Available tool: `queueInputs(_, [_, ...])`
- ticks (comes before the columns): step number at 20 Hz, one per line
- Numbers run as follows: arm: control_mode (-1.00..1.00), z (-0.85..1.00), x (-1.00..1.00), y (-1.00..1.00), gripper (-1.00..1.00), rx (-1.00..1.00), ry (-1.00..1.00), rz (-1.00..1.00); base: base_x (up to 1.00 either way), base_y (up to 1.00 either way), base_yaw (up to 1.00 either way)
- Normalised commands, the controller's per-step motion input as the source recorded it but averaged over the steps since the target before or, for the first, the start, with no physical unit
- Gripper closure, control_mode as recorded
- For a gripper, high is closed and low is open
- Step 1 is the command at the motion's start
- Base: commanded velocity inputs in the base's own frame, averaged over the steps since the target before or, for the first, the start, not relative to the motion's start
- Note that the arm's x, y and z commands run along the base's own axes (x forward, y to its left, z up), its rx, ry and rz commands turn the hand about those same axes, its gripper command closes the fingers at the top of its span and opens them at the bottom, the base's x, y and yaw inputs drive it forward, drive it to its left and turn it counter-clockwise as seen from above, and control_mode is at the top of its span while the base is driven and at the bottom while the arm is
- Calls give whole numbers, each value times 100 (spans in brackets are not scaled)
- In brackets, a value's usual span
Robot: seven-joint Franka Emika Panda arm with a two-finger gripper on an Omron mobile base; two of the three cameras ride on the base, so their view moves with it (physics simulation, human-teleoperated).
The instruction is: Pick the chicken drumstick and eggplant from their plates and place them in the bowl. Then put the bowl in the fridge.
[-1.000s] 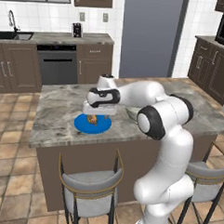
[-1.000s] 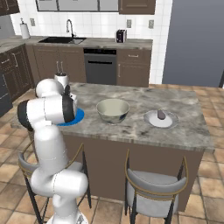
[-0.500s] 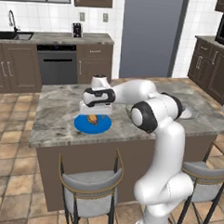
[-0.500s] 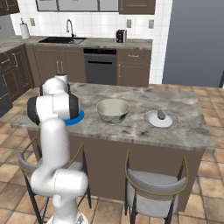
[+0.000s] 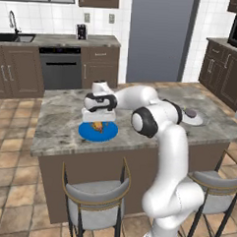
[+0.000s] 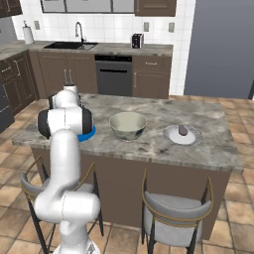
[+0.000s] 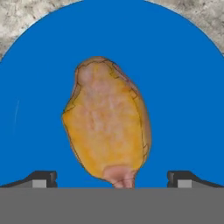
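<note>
Golden lumpy drumstick (image 7: 107,124), glossy blue plate (image 7: 183,87)

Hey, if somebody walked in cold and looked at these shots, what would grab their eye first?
Probably the bright blue plate near the island counter's left end, with the golden chicken drumstick on it and the white arm's open gripper poised right above. Next, the pale grey-green bowl mid-counter, and to its right a light plate carrying a small dark eggplant.

2 base views flank island counter (image 5: 61,122), hand view close above blue plate (image 7: 183,87)
</note>
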Motion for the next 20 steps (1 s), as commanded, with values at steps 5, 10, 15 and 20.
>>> queueInputs(5, [-100,-16,26,0,-100,0,6,-2,0,0,0])
queueInputs(10, [-100,-13,22,0,-100,0,3,-1,0,0,0])
queueInputs(15, [-100,-12,7,3,-100,0,6,-3,0,0,0])
queueInputs(20, [-100,-8,-3,4,100,0,6,-7,0,0,0])
